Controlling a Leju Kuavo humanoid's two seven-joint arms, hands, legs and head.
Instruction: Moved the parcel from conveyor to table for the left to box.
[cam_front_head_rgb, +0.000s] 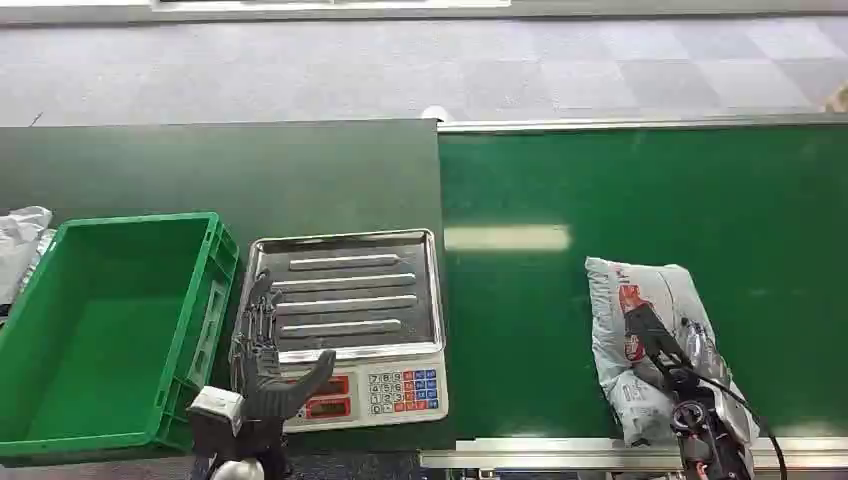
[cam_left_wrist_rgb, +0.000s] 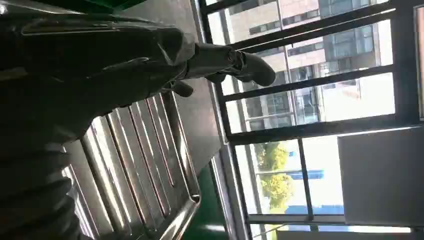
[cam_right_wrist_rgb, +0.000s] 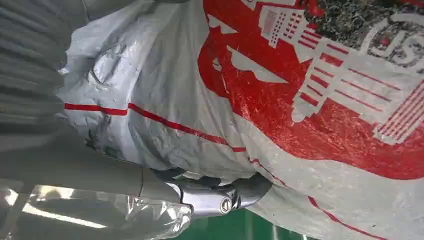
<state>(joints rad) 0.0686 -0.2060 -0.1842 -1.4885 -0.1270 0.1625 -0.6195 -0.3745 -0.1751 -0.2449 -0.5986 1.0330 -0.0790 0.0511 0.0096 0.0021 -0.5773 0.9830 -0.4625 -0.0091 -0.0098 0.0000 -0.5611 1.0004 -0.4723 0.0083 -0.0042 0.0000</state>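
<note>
The parcel (cam_front_head_rgb: 650, 345), a grey plastic mailer with red print, lies on the green conveyor (cam_front_head_rgb: 600, 200) near its front edge, well right of the scale (cam_front_head_rgb: 345, 325). The right robot hand (cam_front_head_rgb: 665, 350) comes in from below and rests on top of the parcel, dark fingers laid along it; the wrist and cable cover the parcel's near end, which is partly cut off by the conveyor's metal rail. In the right wrist view the parcel (cam_right_wrist_rgb: 280, 100) presses close against the camera, the fingers lying at its edge, so the hand seems to have hold of it, though the far side is hidden and the grip cannot be confirmed. The left robot hand (cam_front_head_rgb: 262, 355) hovers over the scale's left front corner, fingers straight and apart, thumb out to the side, holding nothing. The left wrist view shows the scale's ribbed steel pan (cam_left_wrist_rgb: 145, 170) beside the fingers. A green crate (cam_front_head_rgb: 110, 330) sits on the dark table (cam_front_head_rgb: 220, 170) just left of the scale, its left side cut off. Crumpled grey bags (cam_front_head_rgb: 22, 245) lie at the left edge, mostly out of frame.
</note>
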